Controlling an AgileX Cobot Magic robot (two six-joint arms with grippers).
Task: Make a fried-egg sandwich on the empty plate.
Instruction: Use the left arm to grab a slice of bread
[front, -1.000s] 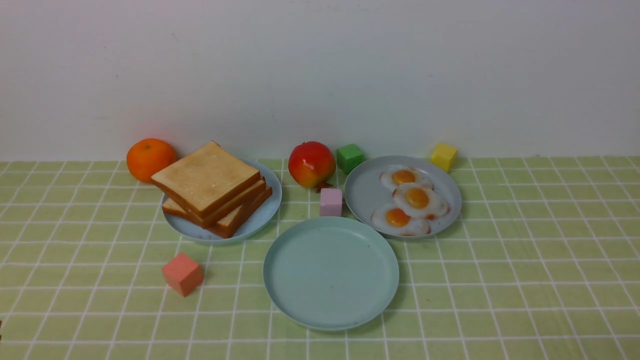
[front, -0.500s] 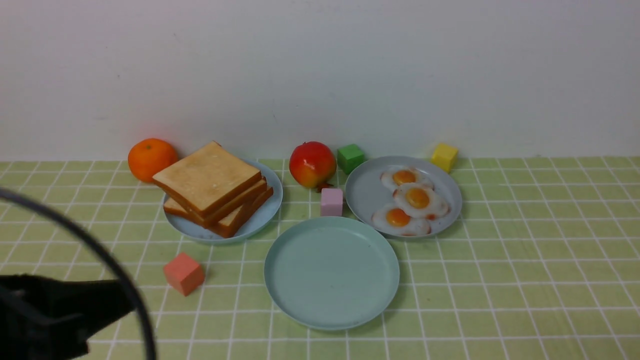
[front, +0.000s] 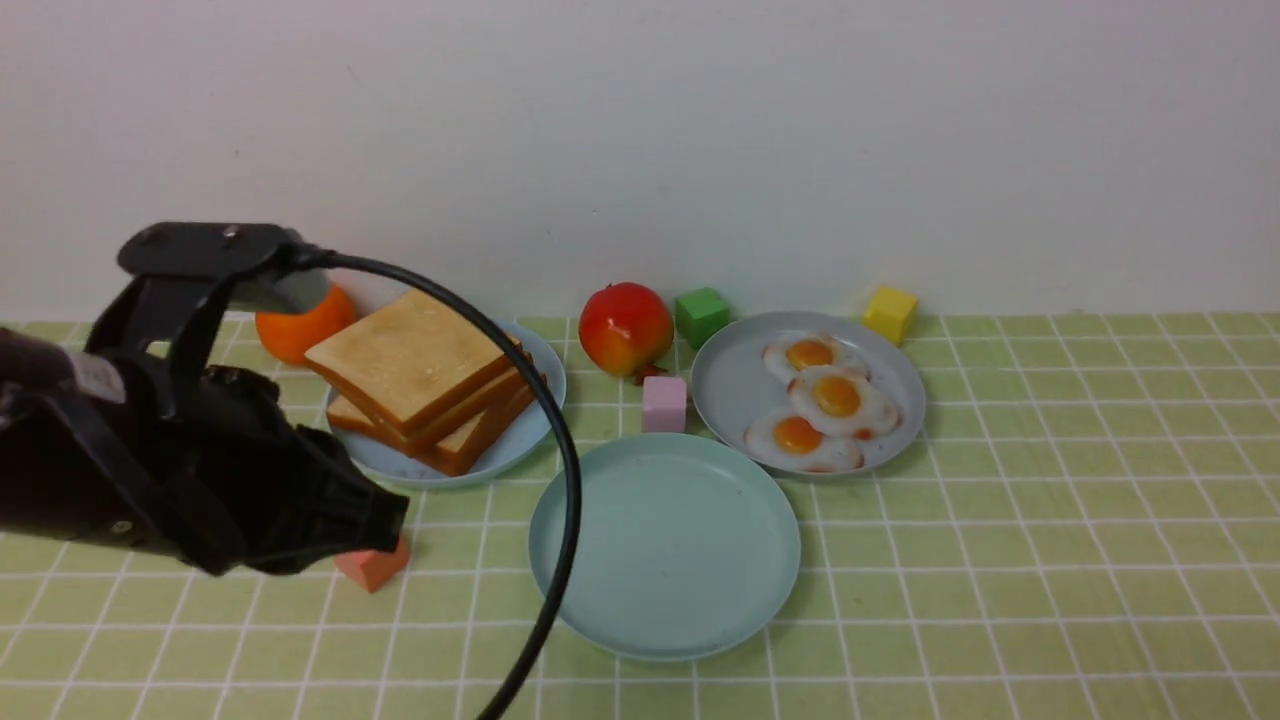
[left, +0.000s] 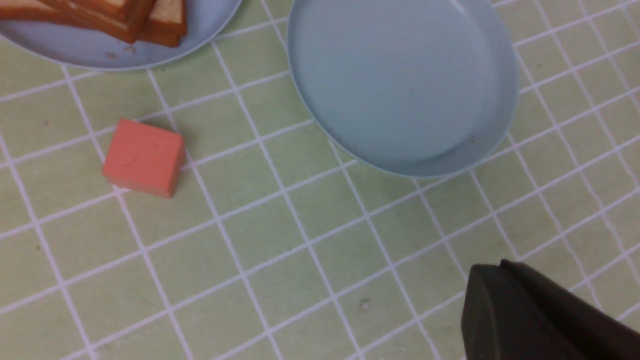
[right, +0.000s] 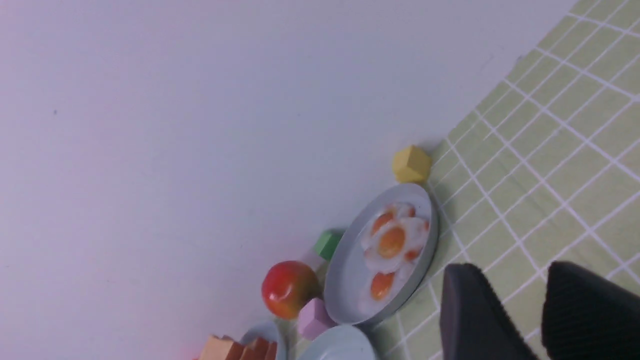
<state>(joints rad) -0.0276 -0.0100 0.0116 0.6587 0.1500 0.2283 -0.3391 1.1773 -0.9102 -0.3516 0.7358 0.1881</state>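
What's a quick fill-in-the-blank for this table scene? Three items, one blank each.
1. The round grey-blue plastic plate beside the yellow cube holds ___ toy fried eggs.
2. The round pale mint plastic plate nearest the camera holds ___.
3. The small cube between the mint plate and the red round toy fruit is ___.
Missing: three; nothing; pink.

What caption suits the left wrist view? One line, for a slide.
Shut left gripper above green checked cloth, near the empty plate and a salmon cube.
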